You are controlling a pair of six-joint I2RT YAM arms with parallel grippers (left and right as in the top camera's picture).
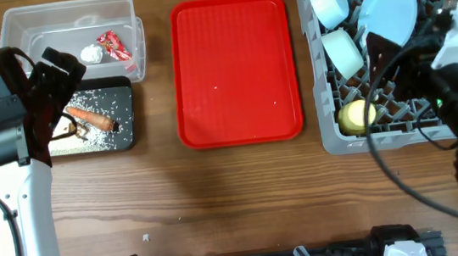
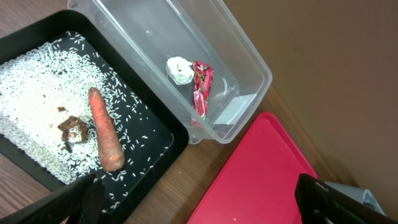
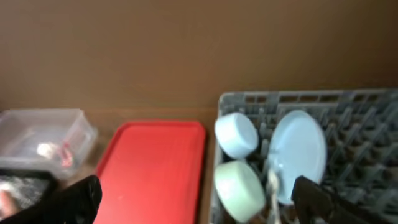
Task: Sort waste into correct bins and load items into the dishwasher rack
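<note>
- The left end effector (image 2: pixel 198 208) is spread wide with nothing between its fingers. In the overhead view it hangs over the 9 o'clock end of the black tray (image 1: pixel 121 95).
- The right end effector (image 3: pixel 196 205) is also wide apart and empty. Its arm sits above the 3 o'clock side of the rack (image 1: pixel 323 92).
- The clear tub (image 1: pixel 31 34) stands at 10 o'clock on the bench (image 1: pixel 237 204). It holds the tissue (image 1: pixel 91 53) and the wrapper (image 1: pixel 114 44), which lie just beside each other.
- The black tray lies directly at the tub's 6 o'clock. In it are the carrot (image 1: pixel 93 117), scattered rice (image 2: pixel 31 93) and brown scraps (image 2: pixel 71 129) close beside the carrot.
- The rack fills the 2 o'clock corner of the bench. The plate (image 1: pixel 391 7) leans among the pegs, with two bowls (image 1: pixel 328 2) (image 1: pixel 343 50) at its 9 o'clock and the yellow cup (image 1: pixel 356 116) near the rack's 7 o'clock corner.
- The red tray (image 1: pixel 235 68) lies between the tub and the rack.
</note>
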